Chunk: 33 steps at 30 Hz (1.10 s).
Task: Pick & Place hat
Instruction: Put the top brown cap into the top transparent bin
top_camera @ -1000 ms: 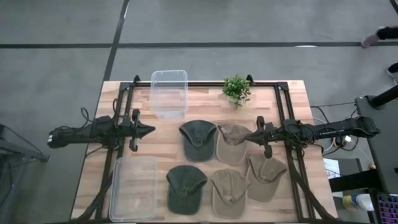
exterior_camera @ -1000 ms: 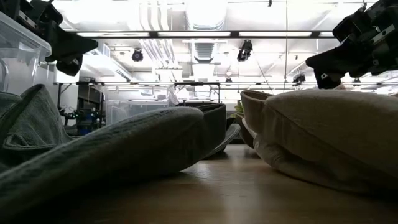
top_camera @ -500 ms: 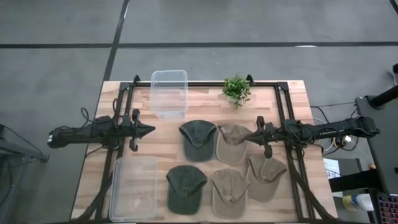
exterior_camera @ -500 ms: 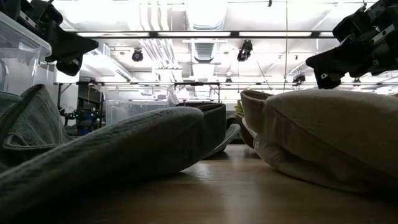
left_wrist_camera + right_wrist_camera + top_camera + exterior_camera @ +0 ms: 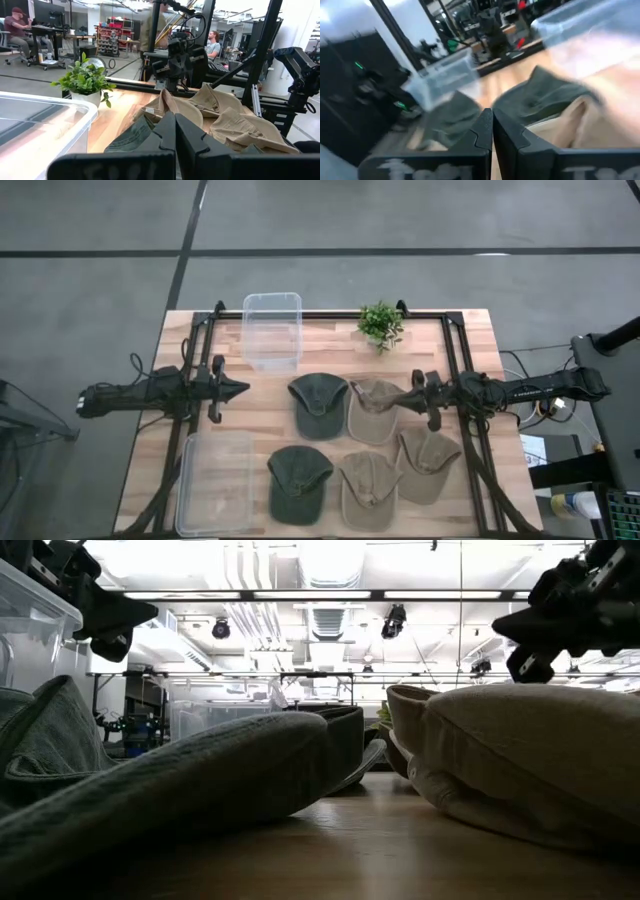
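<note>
Five caps lie crown up on the wooden table [image 5: 270, 410]. A dark green cap [image 5: 318, 404] and a beige cap [image 5: 374, 410] lie in the far row. A dark green cap [image 5: 298, 482] and two beige caps [image 5: 367, 486] [image 5: 428, 462] lie in the near row. My left gripper [image 5: 244, 390] is shut and empty, above bare table to the left of the caps. My right gripper [image 5: 395, 402] is shut and empty. It hovers over the right edge of the far beige cap and is clear of it in the low view [image 5: 512, 635].
A clear plastic bin [image 5: 272, 328] stands at the far middle. A second clear bin [image 5: 214, 482] stands at the near left. A small potted plant [image 5: 380, 323] stands at the far edge. A black frame [image 5: 455, 350] runs round the table.
My right gripper has turned at the wrist, staying above the far beige cap. The caps have not moved.
</note>
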Each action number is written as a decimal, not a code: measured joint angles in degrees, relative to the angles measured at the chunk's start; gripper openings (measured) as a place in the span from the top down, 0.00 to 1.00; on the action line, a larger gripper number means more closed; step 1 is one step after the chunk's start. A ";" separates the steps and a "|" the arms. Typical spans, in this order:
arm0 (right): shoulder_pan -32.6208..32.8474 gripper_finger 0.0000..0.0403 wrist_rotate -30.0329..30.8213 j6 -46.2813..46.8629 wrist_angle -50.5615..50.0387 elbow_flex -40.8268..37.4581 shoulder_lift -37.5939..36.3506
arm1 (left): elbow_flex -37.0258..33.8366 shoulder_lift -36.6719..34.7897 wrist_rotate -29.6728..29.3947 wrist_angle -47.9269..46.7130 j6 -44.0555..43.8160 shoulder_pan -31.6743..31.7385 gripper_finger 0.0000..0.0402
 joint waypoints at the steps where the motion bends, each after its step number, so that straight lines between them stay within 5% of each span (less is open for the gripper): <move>1: 0.11 0.98 -0.49 2.50 0.25 0.00 0.00 | 0.00 -0.02 0.00 0.00 0.00 0.00 1.00; 8: 0.41 0.94 -0.42 20.49 0.25 0.00 0.09 | 0.00 -0.01 0.04 0.00 0.00 0.00 1.00; 17: 5.08 0.66 1.26 29.46 0.34 0.00 0.13 | -0.01 -0.01 0.20 0.00 0.00 0.00 1.00; 22: 6.66 0.58 5.02 33.61 -1.75 3.07 0.98 | -0.01 -0.01 0.17 0.00 0.00 0.00 1.00; 26: 7.47 0.58 9.03 33.76 -13.02 10.49 4.11 | 0.00 -0.02 0.15 0.00 0.00 0.00 1.00; 33: 7.59 0.58 14.37 39.57 -51.17 29.46 15.27 | -0.02 0.00 -0.07 0.02 0.00 0.00 1.00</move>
